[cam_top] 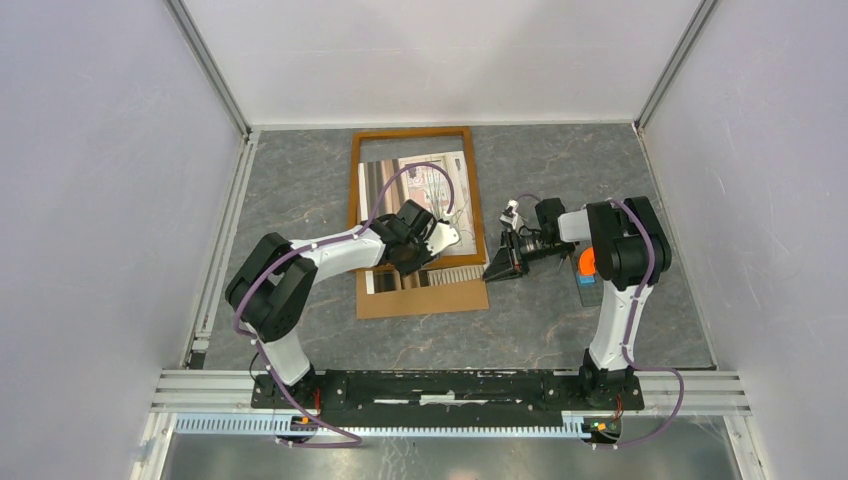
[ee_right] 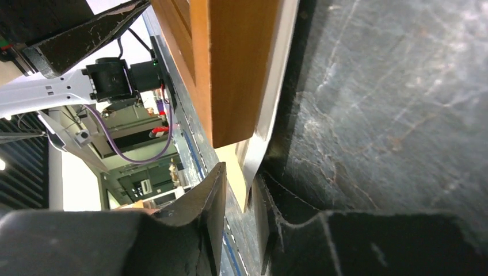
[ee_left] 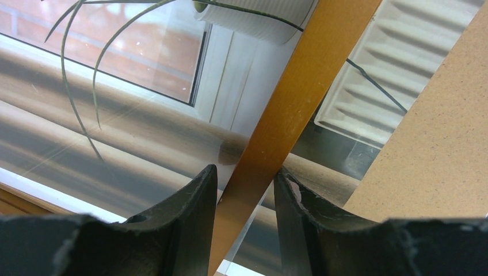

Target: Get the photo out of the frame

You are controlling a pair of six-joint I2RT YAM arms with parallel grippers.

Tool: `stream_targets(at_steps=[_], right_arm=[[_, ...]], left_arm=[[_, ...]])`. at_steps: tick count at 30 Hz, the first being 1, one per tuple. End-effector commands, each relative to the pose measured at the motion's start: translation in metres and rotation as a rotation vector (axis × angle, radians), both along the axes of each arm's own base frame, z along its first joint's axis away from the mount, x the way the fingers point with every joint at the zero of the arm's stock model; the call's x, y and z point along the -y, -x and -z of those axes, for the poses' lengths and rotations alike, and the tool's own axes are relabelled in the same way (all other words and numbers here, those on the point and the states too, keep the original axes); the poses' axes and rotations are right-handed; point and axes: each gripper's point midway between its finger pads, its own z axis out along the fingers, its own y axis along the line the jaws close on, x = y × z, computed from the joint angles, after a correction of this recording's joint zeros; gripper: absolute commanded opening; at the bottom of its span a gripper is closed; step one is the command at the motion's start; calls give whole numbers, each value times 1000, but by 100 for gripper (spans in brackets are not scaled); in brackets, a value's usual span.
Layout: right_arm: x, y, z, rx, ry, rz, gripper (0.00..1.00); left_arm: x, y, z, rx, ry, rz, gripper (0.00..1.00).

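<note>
Across the grey table: one rectangular orange-brown wooden frame, one window photo. Left gripper clamps the moulding; right gripper narrowly straddles a thin edge, hold unclear.

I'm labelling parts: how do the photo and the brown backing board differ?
The photo is a printed window scene; the backing board is plain brown. The photo lies mostly inside the frame; the board pokes out furthest past its near rail. Both are flat rectangular sheets.
</note>
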Motion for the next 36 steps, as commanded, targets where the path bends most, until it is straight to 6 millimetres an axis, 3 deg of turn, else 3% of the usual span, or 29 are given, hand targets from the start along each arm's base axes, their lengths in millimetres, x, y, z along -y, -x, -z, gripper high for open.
stream_targets(at_steps=[1,3,5,10,18,24,29,31,32,36], right_arm=[[19,-14,53,92,222,7,24],[19,-13,52,90,217,6,16],[18,-12,50,93,210,1,0],[20,-5,36,123,178,-13,0],[23,24,3,187,124,-61,0],[30,56,5,150,126,-123,0],[29,47,2,167,124,-114,0],[29,40,4,171,136,-102,27],[28,35,5,174,144,-96,33],[27,12,10,207,166,-57,36]], left_arm=[[-18,5,19,-53,-57,-73,48],[-17,5,19,-53,-56,-73,48],[-17,5,20,-55,-57,-76,48],[-19,3,21,-61,-57,-99,48],[-23,1,22,-70,-51,-130,48],[-22,5,16,-72,-39,-116,48],[-17,18,4,-83,24,-57,48],[-16,25,2,-80,41,-20,48],[-16,27,2,-79,42,-3,48],[-20,32,6,-84,25,18,49]])
